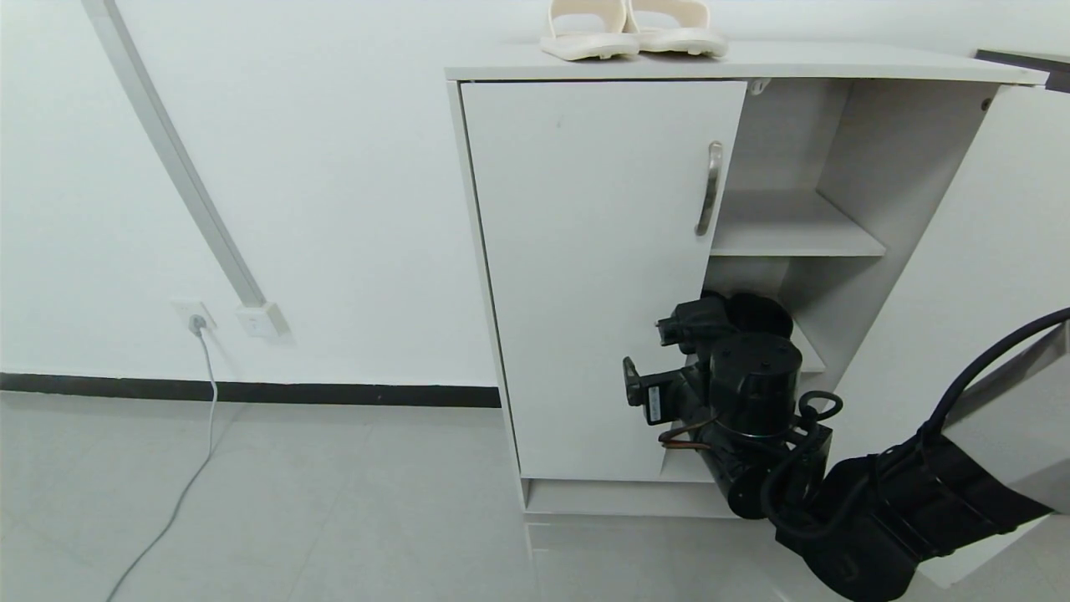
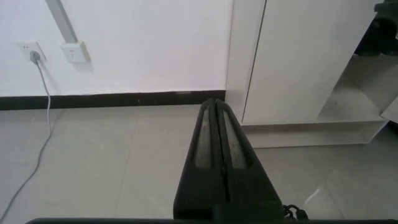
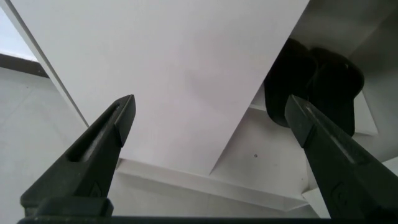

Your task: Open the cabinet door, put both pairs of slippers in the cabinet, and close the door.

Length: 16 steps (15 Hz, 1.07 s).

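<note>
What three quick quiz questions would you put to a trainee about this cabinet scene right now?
1. True or false: the pair of cream open-toe slippers lies on top of the white wooden cabinet.
2. Pick one: the right gripper is A) open, B) shut and empty, C) shut on a slipper.
3. Fill in the blank: the pair of black slippers sits ___ the cabinet.

Key: 1 true; 2 A; 3 inside.
</note>
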{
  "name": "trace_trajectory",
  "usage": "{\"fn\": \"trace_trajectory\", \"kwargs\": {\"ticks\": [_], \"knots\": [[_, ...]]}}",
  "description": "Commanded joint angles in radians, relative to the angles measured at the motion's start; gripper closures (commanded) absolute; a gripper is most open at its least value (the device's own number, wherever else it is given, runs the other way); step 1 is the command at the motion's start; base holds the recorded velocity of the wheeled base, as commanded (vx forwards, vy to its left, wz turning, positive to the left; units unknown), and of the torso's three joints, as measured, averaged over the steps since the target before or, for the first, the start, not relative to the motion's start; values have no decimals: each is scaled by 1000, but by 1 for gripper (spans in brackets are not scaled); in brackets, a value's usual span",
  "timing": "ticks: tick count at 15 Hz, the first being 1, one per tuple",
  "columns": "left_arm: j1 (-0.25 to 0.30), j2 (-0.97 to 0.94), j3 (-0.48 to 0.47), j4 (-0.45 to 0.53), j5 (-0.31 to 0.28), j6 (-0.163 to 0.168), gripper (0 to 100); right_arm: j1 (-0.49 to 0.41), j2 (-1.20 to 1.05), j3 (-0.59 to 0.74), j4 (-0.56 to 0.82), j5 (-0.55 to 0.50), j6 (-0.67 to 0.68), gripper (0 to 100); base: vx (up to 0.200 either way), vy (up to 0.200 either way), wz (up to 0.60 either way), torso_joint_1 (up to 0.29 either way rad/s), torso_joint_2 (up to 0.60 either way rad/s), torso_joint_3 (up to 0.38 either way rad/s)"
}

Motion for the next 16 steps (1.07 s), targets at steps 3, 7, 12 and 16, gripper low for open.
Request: {"fn": "trace_trajectory", "kwargs": {"ticks": [3,7,12,16], "knots": [[0,1,0,0,0,0,100,0,6,0,0,0,-2,0,0,0,0,0,0,0],[0,1,0,0,0,0,100,0,6,0,0,0,-2,0,0,0,0,13,-217,-306],[0,1,0,0,0,0,100,0,6,5,0,0,-2,0,0,0,0,70,-516,-357],[0,1,0,0,0,-2,100,2,6,11,0,0,0,0,0,0,0,132,-466,-333]]}}
